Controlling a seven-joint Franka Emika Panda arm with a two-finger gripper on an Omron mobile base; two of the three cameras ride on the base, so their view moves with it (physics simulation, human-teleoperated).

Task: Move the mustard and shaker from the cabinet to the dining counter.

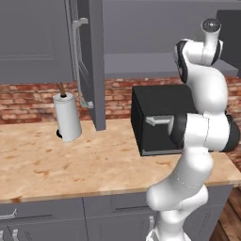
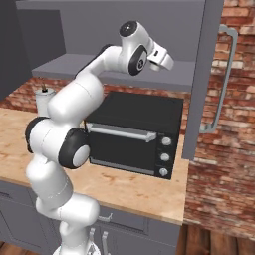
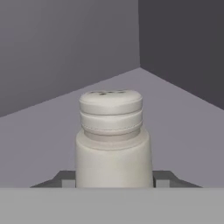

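The shaker [image 3: 111,135], a pale grey cylinder with a rounded, holed top, stands upright on the grey floor of the cabinet [image 3: 183,127], near its back corner. My gripper [image 3: 113,177] is shut on the shaker, a dark fingertip pressed against each side of its base. In the right base view my hand [image 2: 162,57] reaches into the open cabinet [image 2: 74,67] above the oven, beside its swung-out right door [image 2: 204,74]. The left base view shows the left door [image 1: 92,61] edge-on. The mustard and the dining counter are out of view.
A black oven [image 2: 134,134] sits on the short wood counter [image 1: 70,164] directly under the cabinet. A white paper towel roll [image 1: 66,115] stands at the left by the brick wall. The open right door's long bar handle [image 2: 224,79] juts out to the right of my hand.
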